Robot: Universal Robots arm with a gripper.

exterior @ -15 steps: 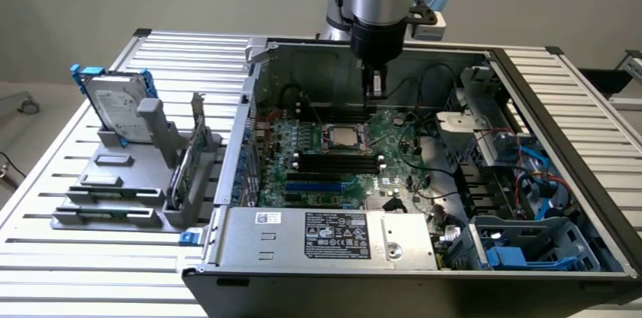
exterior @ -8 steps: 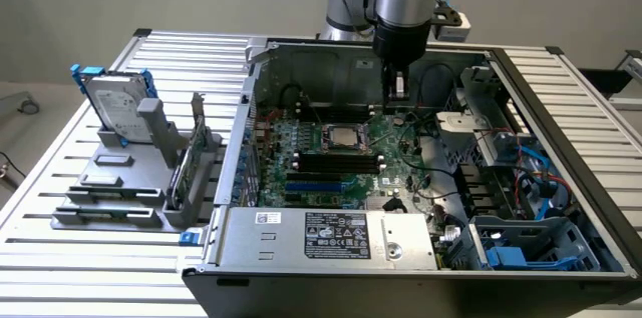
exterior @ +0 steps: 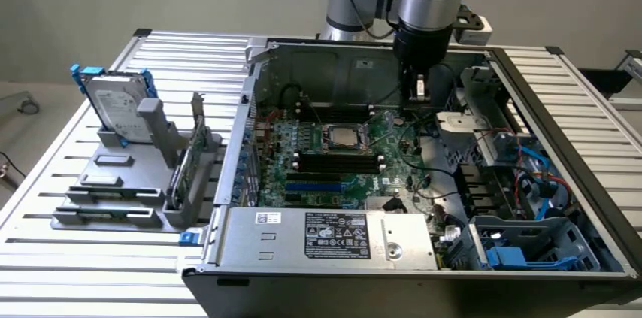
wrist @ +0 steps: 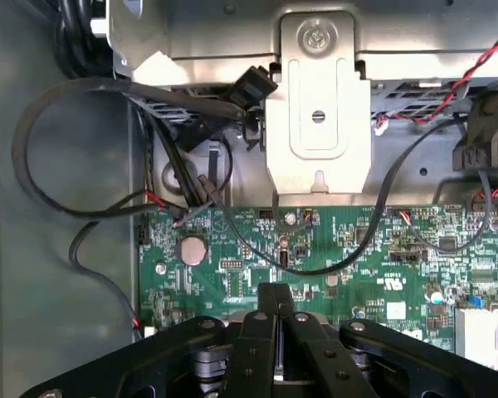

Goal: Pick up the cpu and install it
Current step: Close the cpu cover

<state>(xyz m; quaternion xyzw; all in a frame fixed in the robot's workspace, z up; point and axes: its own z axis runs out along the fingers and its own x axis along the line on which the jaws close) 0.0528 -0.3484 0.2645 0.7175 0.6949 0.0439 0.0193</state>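
Note:
The cpu (exterior: 341,136), a small silver-grey square, lies flat inside the metal-framed socket on the green motherboard (exterior: 396,171) of the open computer case (exterior: 301,239). My gripper (exterior: 419,94) hangs inside the case, above the board, toward the exterior view's right of the cpu and apart from it. In the wrist view the black fingers (wrist: 266,311) are pressed together with nothing between them, over the motherboard (wrist: 349,249) near its edge.
Black and red cables (wrist: 75,207) loop beside the board, and a metal bracket (wrist: 318,108) stands beyond it. A hard drive (exterior: 119,106) with blue rails sits upright in a grey holder on the exterior view's left. The power supply (exterior: 336,239) fills the case's front left.

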